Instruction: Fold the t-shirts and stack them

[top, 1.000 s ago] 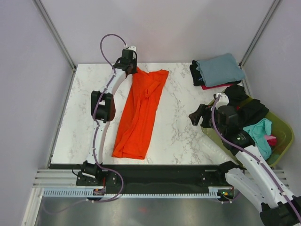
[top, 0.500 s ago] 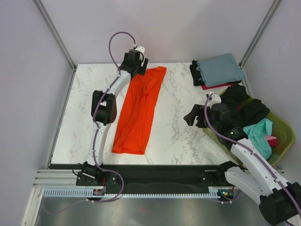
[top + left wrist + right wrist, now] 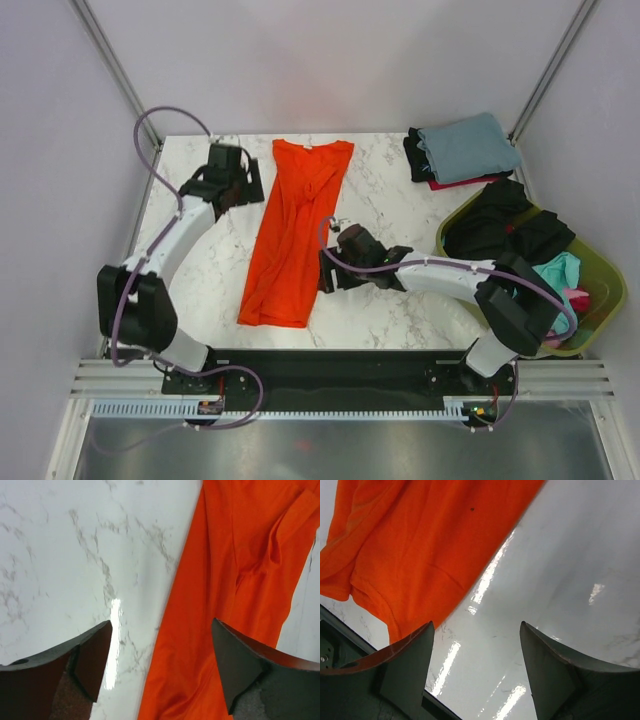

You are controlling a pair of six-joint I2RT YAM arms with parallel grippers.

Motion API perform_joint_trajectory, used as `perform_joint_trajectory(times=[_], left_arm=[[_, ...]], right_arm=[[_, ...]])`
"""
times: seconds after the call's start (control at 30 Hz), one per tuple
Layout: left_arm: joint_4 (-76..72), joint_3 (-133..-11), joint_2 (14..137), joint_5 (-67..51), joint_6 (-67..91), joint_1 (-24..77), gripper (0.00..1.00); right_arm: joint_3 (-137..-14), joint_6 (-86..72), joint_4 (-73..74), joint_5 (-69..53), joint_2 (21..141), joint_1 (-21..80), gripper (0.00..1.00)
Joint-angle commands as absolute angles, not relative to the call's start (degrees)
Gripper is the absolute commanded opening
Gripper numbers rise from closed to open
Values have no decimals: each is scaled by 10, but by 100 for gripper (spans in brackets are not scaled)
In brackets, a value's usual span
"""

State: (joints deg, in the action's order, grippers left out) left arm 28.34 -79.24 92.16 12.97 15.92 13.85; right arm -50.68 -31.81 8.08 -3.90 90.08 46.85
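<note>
Pale lilac walls (image 3: 60,150) enclose a white marble table (image 3: 390,200), with a black rail (image 3: 340,365) along its near edge. At left, the left arm reaches up the table, its purple cable (image 3: 150,125) looping above it. The left gripper (image 3: 161,625) is spread wide and holds nothing. It hovers at the left edge of the orange t-shirt (image 3: 300,230), one finger over stone, the other over cloth. The orange t-shirt lies flat at mid-table as a long narrow strip, folded lengthwise, collar toward the far edge and hem toward the rail. Just right of its lower half, the right gripper (image 3: 475,625) is likewise wide and empty; its wrist view shows cloth at upper left and glossy stone under the jaws. At the far right corner sits a folded stack: a grey-blue shirt (image 3: 468,145) on top, a black shirt (image 3: 413,155) beneath, and a red edge (image 3: 450,183) showing at the near side. Near it, at the right table edge, an olive-green basket (image 3: 600,270) holds black cloth (image 3: 500,225), a teal shirt (image 3: 555,275) and a scrap of pink (image 3: 575,298). The right arm's elbow hides the basket's near left corner.
</note>
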Motion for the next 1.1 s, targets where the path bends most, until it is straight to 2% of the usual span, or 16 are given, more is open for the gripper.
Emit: perform_joint_trajectory(times=[0.0,0.1,0.17,0.33,0.47,0.5,0.57,0.83,1.03,1.07], left_arm=[[331,-672,835,118,241,146,84],[338,-568,735,64,263,153,75],[356,-513,688,42,285,167,73],[452,-460,606,47,347,209,73],[464,-438,570,62,388,251,68],[461,-436,571,60,395,256,65],[463,-423,582,61,410,270,64],[452,-404,639,109,444,315,72],[439,-402,702,146,440,316,70],[437,-400,707,145,439,316,67]], right_arm=[[-535,-347,48,-30,938,501,77],[-527,-359,48,-16,940,524,76],[-504,-362,51,13,929,525,77],[-460,-360,76,69,868,523,81],[-411,-367,85,85,806,520,82],[-405,-368,87,88,797,519,82],[-389,-372,96,87,770,517,83],[-348,-374,117,91,679,514,84],[-335,-367,145,91,630,513,84],[-331,-367,148,95,618,512,84]])
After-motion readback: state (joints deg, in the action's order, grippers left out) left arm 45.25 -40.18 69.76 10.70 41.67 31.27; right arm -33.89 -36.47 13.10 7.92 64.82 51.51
